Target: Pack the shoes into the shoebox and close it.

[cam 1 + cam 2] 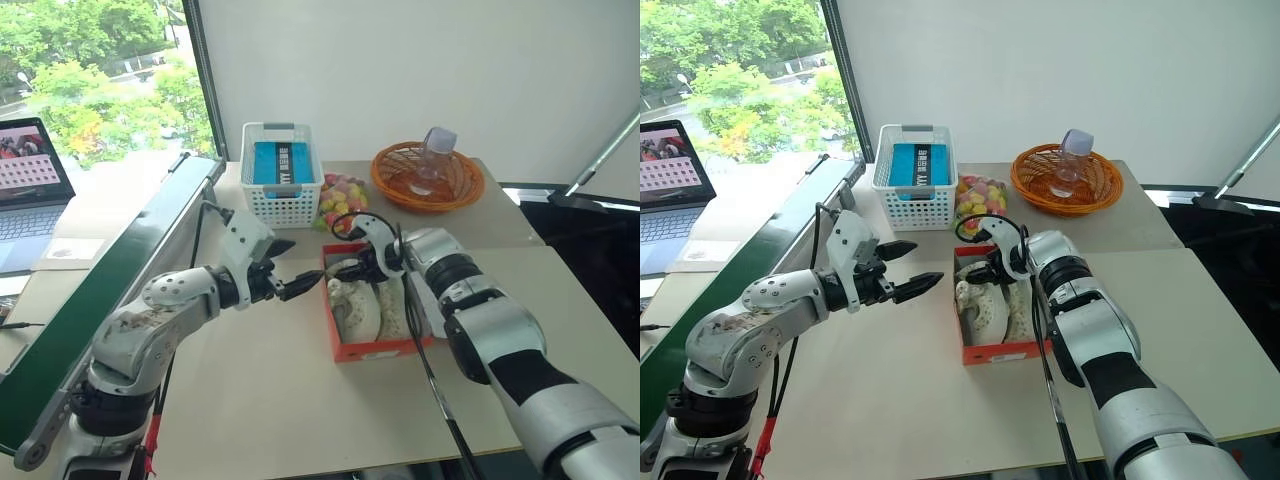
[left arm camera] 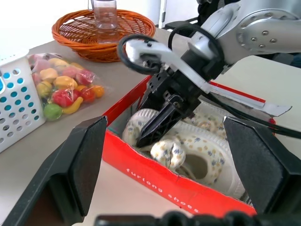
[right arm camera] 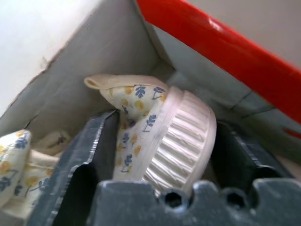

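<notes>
The orange-red shoebox (image 1: 378,351) stands open in the middle of the table, its lid (image 1: 418,318) folded out to the right under my right arm. Both cream-white shoes (image 1: 360,305) lie inside it side by side. My right gripper (image 1: 355,270) reaches down into the box's far left corner. Its fingers (image 3: 82,155) stand apart on either side of one shoe's heel (image 3: 178,136), which rests on the box floor. To the left of the box, above the bare table, my left gripper (image 1: 303,263) hovers open and empty, pointing toward the box.
Behind the box lie a bag of colourful toy fruit and vegetables and a white mesh basket (image 1: 281,185). An orange wicker basket (image 1: 428,178) holding a clear bottle (image 1: 433,160) stands at the back right. A green board (image 1: 110,270) and a laptop (image 1: 25,190) are on the left.
</notes>
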`<move>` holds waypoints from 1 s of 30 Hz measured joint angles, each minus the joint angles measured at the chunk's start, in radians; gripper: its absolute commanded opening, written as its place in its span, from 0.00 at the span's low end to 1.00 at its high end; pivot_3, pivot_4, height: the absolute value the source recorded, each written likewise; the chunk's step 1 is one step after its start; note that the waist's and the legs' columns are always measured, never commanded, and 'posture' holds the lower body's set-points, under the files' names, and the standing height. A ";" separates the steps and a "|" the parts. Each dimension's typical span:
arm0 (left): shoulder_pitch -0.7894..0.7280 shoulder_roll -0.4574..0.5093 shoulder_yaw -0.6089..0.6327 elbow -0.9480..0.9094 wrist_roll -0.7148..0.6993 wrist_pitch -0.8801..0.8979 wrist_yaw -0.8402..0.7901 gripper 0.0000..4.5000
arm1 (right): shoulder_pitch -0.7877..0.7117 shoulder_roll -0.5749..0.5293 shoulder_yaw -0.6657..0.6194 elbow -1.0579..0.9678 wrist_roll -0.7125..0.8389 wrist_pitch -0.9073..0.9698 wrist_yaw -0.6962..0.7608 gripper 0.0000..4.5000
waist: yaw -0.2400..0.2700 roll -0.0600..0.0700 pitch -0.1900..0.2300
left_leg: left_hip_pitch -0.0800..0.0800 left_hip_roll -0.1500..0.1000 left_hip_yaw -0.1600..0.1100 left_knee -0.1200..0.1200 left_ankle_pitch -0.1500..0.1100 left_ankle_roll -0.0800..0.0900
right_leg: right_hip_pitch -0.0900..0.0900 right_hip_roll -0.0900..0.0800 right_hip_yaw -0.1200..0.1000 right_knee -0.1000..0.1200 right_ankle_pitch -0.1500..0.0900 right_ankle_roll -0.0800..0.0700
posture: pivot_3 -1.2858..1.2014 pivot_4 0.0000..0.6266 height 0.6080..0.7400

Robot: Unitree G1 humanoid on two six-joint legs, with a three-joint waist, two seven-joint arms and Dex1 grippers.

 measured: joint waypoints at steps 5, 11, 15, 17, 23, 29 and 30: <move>-0.033 -0.005 -0.039 0.023 0.015 -0.021 -0.028 0.93 | -0.007 -0.034 -0.059 -0.036 0.036 0.104 0.003 0.99 | 0.005 0.004 0.002 | -0.006 0.000 -0.001 -0.002 0.003 0.007 | -0.004 0.001 0.000 -0.001 0.000 0.006 | 0.52 0.24 1.00; -0.040 0.055 -0.094 0.052 0.056 -0.054 -0.106 0.93 | 0.060 -0.241 -0.191 -0.586 0.218 0.562 0.050 0.99 | 0.018 0.014 0.011 | -0.022 -0.002 -0.002 -0.001 0.003 0.008 | -0.020 0.000 0.000 0.001 0.001 0.008 | 0.52 0.24 1.00; -0.049 0.065 -0.126 0.081 0.079 -0.097 -0.164 0.93 | 0.099 -0.311 -0.337 -1.050 0.364 0.815 0.027 0.99 | 0.020 0.014 0.011 | -0.019 0.000 -0.002 -0.002 0.000 0.010 | -0.018 0.003 0.000 0.000 -0.001 0.005 | 0.52 0.24 1.00; -0.064 0.065 -0.155 0.102 0.093 -0.116 -0.196 0.93 | 0.142 -0.308 -0.370 -1.177 0.415 0.892 0.008 0.99 | 0.022 0.014 0.011 | -0.019 0.000 -0.002 -0.002 0.000 0.010 | -0.018 0.003 0.000 0.001 -0.001 0.005 | 0.52 0.24 1.00; -0.142 0.060 -0.197 0.197 0.131 -0.191 -0.296 0.93 | 0.316 -0.389 -0.438 -1.484 0.541 0.997 -0.037 0.75 | 0.034 0.014 0.011 | -0.020 -0.001 -0.001 0.001 0.000 0.010 | -0.016 0.000 0.000 -0.001 -0.002 0.008 | 0.52 0.24 1.00; -0.203 0.051 -0.226 0.301 0.182 -0.261 -0.377 0.93 | 0.571 -0.515 -0.570 -1.689 0.703 1.002 -0.101 0.29 | 0.034 0.013 0.011 | -0.020 -0.001 -0.002 0.000 0.000 0.010 | -0.016 0.001 0.000 -0.002 -0.002 0.008 | 0.52 0.24 1.00; -0.211 0.052 -0.229 0.316 0.187 -0.267 -0.391 0.93 | 0.626 -0.531 -0.602 -1.726 0.741 1.002 -0.111 0.21 | 0.034 0.013 0.011 | -0.021 -0.001 -0.002 0.000 0.000 0.010 | -0.016 0.001 0.000 -0.002 -0.002 0.008 | 0.52 0.24 1.00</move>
